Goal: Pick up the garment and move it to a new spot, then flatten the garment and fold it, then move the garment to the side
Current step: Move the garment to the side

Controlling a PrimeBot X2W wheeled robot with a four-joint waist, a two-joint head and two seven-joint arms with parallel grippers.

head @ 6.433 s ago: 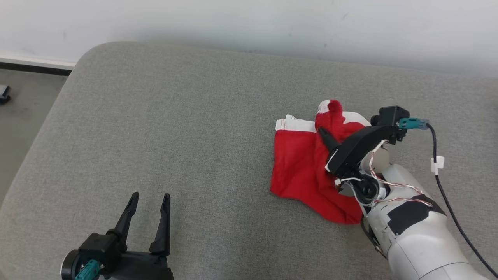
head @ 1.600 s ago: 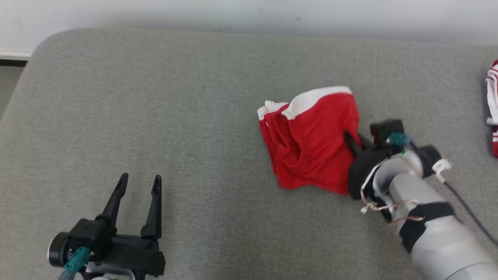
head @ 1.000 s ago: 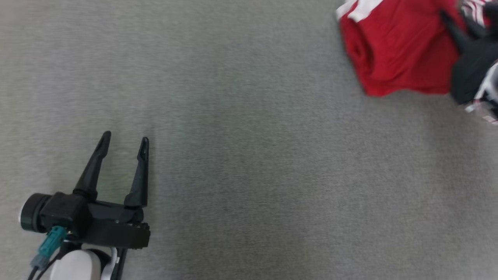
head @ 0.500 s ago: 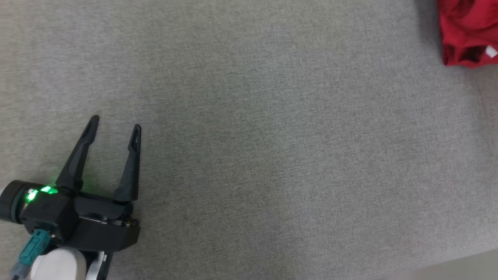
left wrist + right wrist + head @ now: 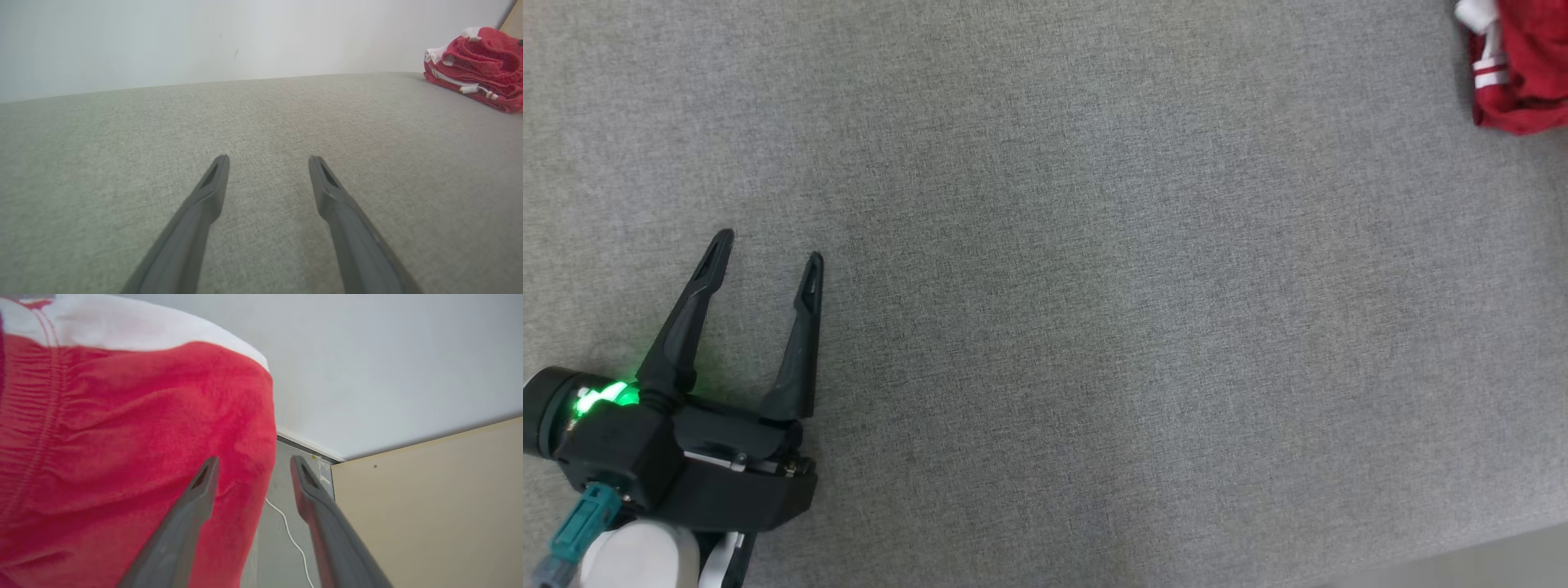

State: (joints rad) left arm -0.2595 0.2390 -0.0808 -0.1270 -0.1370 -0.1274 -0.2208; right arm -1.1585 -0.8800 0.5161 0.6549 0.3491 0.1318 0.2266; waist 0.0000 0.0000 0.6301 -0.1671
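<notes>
Plain indoor room, grey cushion (image 5: 1094, 286), white wall (image 5: 163, 41)

The supporting surface is a broad grey woven-fabric upholstered cushion (image 5: 1094, 286) with a fine, uniform weave, lit evenly and free of hard shadows. A plain matt white wall (image 5: 163, 41) rises directly behind the cushion's far edge and carries a few small dark marks. In the right wrist view, a narrow white skirting board (image 5: 306, 444) runs along the wall base above a smooth grey floor (image 5: 282, 486). A flat beige board panel (image 5: 429, 506) stands beside it, and a thin white cable (image 5: 288, 531) lies on that floor.
</notes>
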